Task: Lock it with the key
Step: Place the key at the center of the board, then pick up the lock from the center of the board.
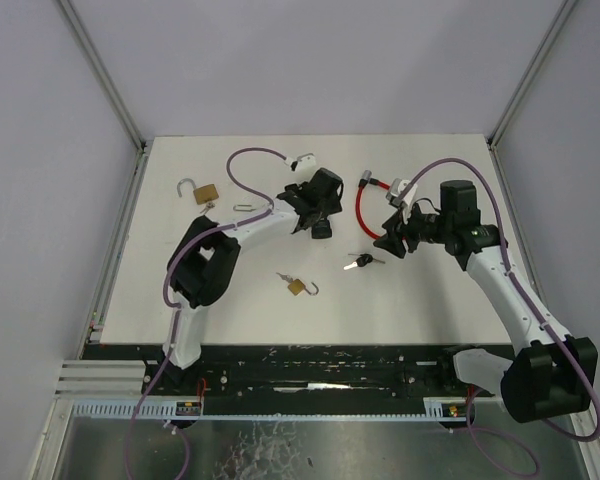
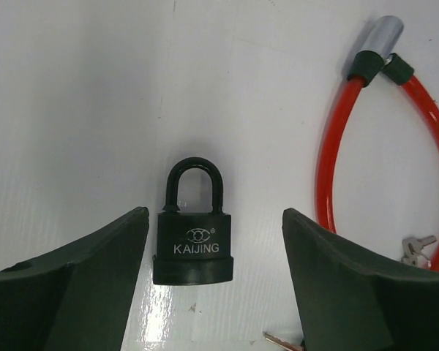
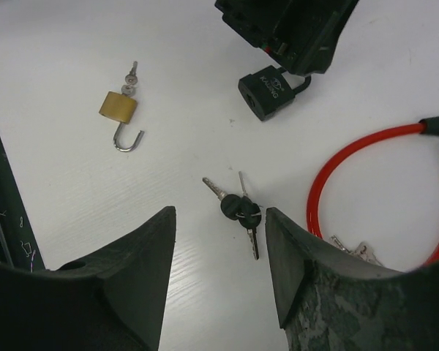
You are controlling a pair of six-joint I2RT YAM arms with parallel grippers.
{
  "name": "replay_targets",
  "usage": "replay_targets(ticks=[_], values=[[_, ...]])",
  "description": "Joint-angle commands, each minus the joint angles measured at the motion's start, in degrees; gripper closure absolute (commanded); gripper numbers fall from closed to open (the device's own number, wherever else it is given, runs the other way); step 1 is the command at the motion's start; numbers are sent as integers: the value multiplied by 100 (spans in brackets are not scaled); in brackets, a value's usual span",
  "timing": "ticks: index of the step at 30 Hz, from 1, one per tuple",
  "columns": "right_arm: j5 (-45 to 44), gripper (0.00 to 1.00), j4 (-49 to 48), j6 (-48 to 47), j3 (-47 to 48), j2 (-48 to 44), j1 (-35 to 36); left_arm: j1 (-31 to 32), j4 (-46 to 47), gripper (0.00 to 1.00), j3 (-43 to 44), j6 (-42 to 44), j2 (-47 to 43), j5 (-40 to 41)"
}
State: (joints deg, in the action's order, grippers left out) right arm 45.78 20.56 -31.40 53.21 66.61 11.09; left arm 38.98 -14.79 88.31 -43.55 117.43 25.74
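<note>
On table (image 2: 95, 88), black KAIJING padlock (image 2: 193, 248)

Padlock (image 2: 193, 252): matt black coating. Cable (image 2: 324, 157): glossy red plastic sheath. Brass lock (image 3: 118, 107): dull brass body, shiny metal shackle. Table (image 2: 73, 110): smooth, faintly glossy white.

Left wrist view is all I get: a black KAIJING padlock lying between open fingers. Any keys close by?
Observer: Yes, a bunch of black-headed keys lies on the table just ahead of the right gripper.
Operator: Is that gripper holding anything?
Observer: No, it is open and empty.
Operator: Other padlocks?
Observer: A brass padlock toward the near edge and a second brass padlock at the far left, both with shackles open.
</note>
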Motion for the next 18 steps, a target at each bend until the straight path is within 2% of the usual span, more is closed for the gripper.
replay_targets(ticks=[1,12,18], values=[[311,41,-232,224,26,6,-208,-18,-784,26,484,-225,328,294],[427,41,-199,202,-17,189,-371,-21,-1120,21,810,-454,885,-365],[494,40,-201,189,-42,209,-410,-13,-1441,26,1129,-505,1129,-284]])
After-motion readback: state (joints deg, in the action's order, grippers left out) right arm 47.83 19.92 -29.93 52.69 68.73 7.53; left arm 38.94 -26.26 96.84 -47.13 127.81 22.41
